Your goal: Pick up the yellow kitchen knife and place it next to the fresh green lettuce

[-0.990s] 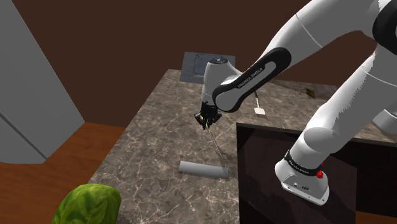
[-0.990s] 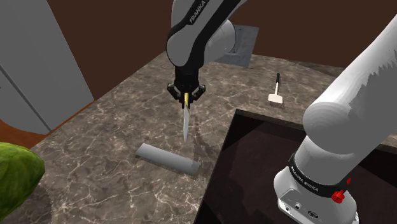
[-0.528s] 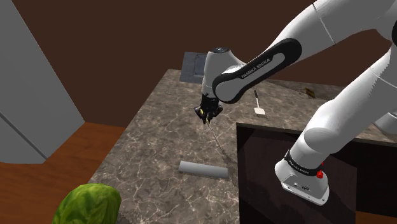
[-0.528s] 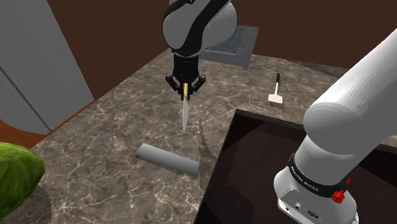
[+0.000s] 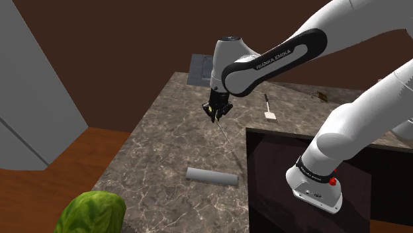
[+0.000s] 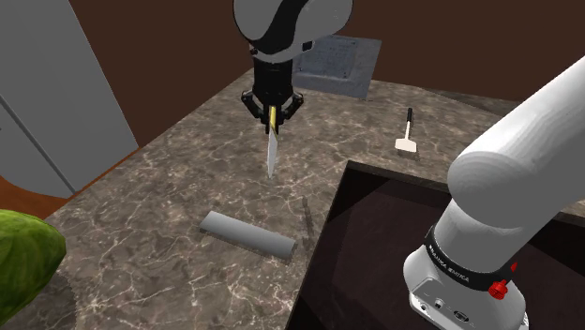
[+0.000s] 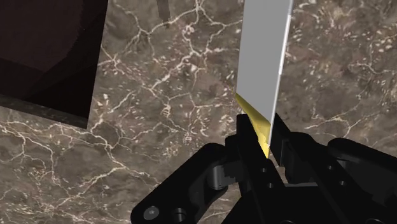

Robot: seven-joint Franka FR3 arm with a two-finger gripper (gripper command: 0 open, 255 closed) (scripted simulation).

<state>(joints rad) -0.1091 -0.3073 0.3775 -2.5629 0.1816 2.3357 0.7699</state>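
Observation:
My black gripper [image 6: 272, 111] hangs above the marble counter [image 6: 169, 206], shut on the yellow handle of the kitchen knife [image 6: 271, 150]. The grey blade points down, its tip clear of the stone. In the wrist view the fingers [image 7: 245, 137] clasp the yellow handle end of the knife [image 7: 264, 70], whose blade runs away from the hand. In the shoulder view the gripper [image 5: 217, 114] carries the knife [image 5: 225, 134] as a thin slanted line. The green lettuce [image 5: 92, 213] lies on the counter's near end, far from the gripper, at the second exterior view's left edge too [image 6: 23, 262].
A grey cylinder [image 6: 247, 234] lies on the counter below the knife. A small white spatula with a dark handle [image 6: 407, 131] rests further back. A grey slab [image 6: 333, 66] sits at the counter's far end. The dark stand [image 6: 375, 244] borders the counter; a grey cabinet [image 6: 56, 94] stands left.
The gripper has risen with the knife and drifted toward the counter's far end. The blade tip hangs higher above the stone. The grey cylinder and the lettuce have not moved.

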